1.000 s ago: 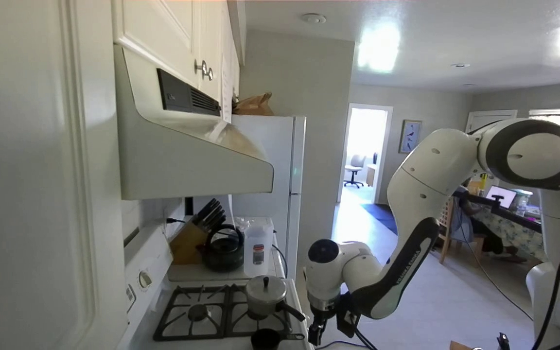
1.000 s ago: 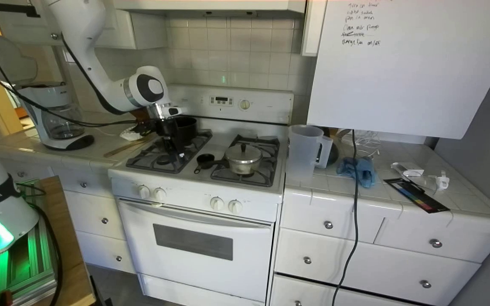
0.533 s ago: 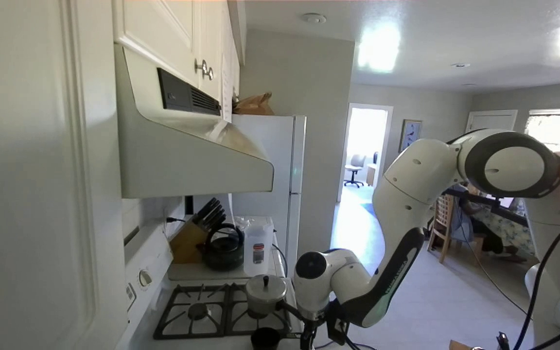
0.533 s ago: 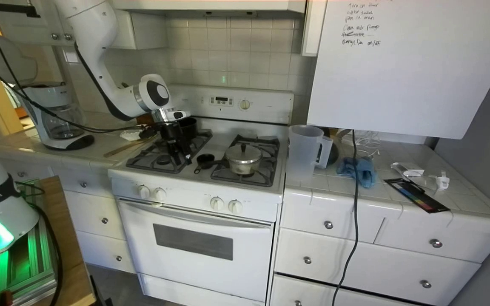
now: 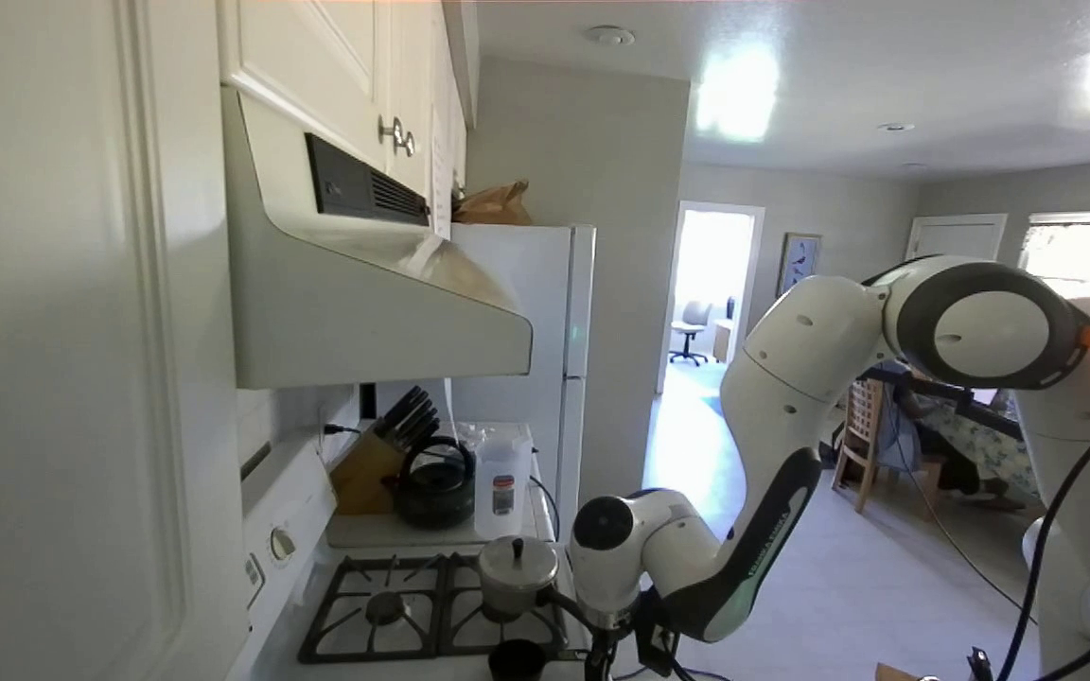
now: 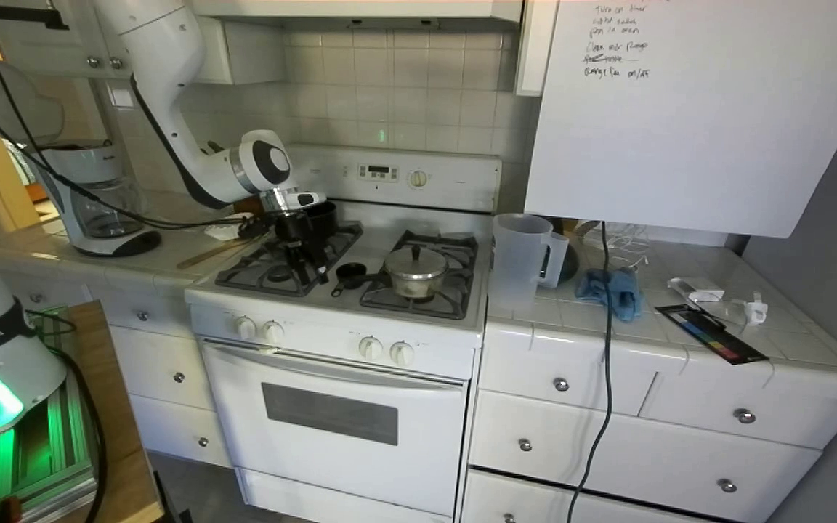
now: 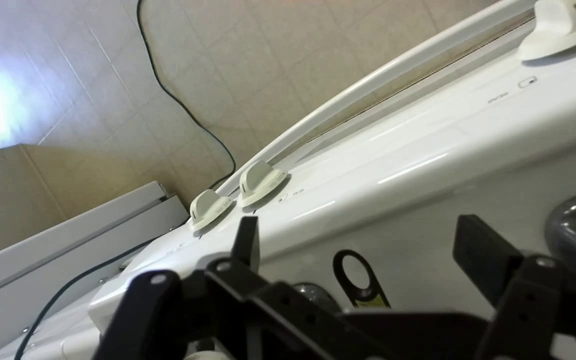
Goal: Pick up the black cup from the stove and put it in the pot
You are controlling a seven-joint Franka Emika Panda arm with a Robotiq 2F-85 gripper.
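Note:
The small black cup [image 6: 351, 272] stands upright on the white stove [image 6: 324, 327], between the burner grates. It also shows at the lower edge of an exterior view [image 5: 517, 659]. In the wrist view, its looped handle [image 7: 362, 293] shows between my fingers, while its bowl is hidden behind the gripper. The silvery pot [image 6: 417, 286], with its lid on, sits on a grate beside the cup; it also shows in an exterior view [image 5: 512, 591]. My gripper [image 7: 363, 245] is open and empty, pointing down above the stove [image 7: 418, 225] beside the cup [image 6: 313, 277].
The pot's dark handle [image 5: 566, 605] points outward near the cup. A dark pan [image 6: 322, 218] stands behind my gripper. A clear pitcher [image 6: 520, 258], the dark kettle [image 5: 436, 492] and a knife block [image 5: 356, 478] stand beyond the stove. The range hood [image 5: 384, 312] hangs above.
My arm has moved sideways toward the cup and slightly lower, mostly before half a second ago. Since then it has hardly moved. The cup and pot have not moved.

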